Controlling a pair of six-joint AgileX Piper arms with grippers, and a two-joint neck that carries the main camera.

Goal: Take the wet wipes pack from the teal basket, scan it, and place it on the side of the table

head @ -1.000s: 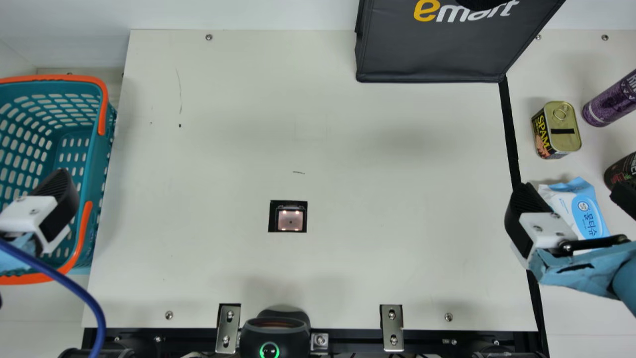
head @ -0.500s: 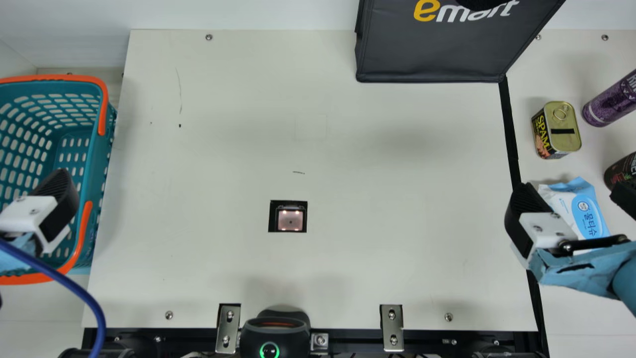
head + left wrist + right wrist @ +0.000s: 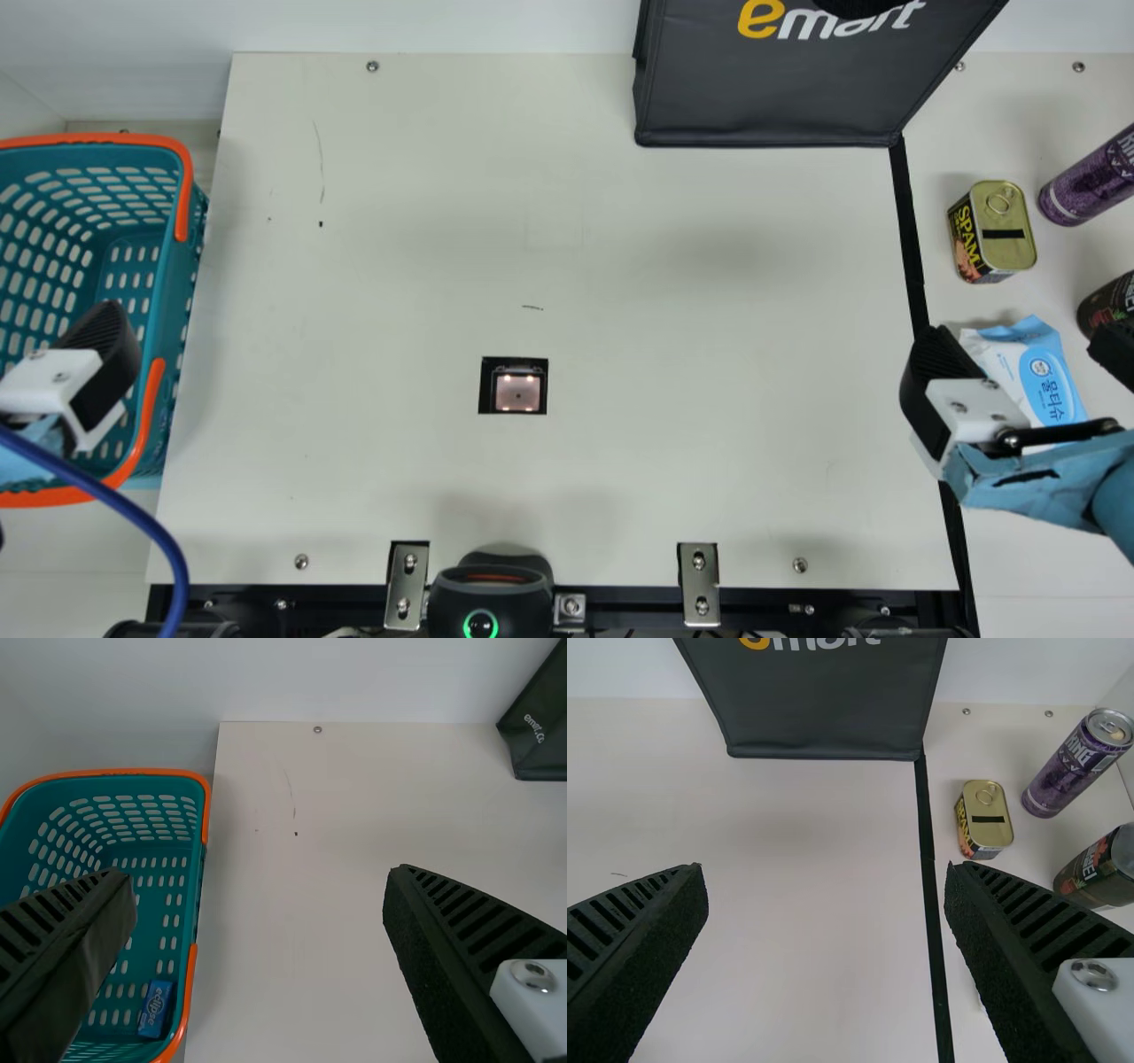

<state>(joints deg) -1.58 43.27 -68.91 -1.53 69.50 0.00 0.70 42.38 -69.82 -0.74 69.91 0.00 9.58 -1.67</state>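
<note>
You have one wet wipes pack, lying past the single black strip on the right side of the table. Near it are three cans: one flat tin, one purple can and one dark can. The dark one is just beside the pack. You also have one teal basket on the left with two orange handles, and your left wrist view shows one small blue box inside it.

Both of your grippers are spread wide and hold nothing. The left gripper hangs over the basket, its fingers well apart; the right gripper hangs over the pack — it hides part of it from you in the main view.

Around these, you have one black bag at the far edge, one scanner window set in the table, one black device with a green ring light at the near edge, and two metal brackets. One blue cable crosses in front of the basket's near end.
</note>
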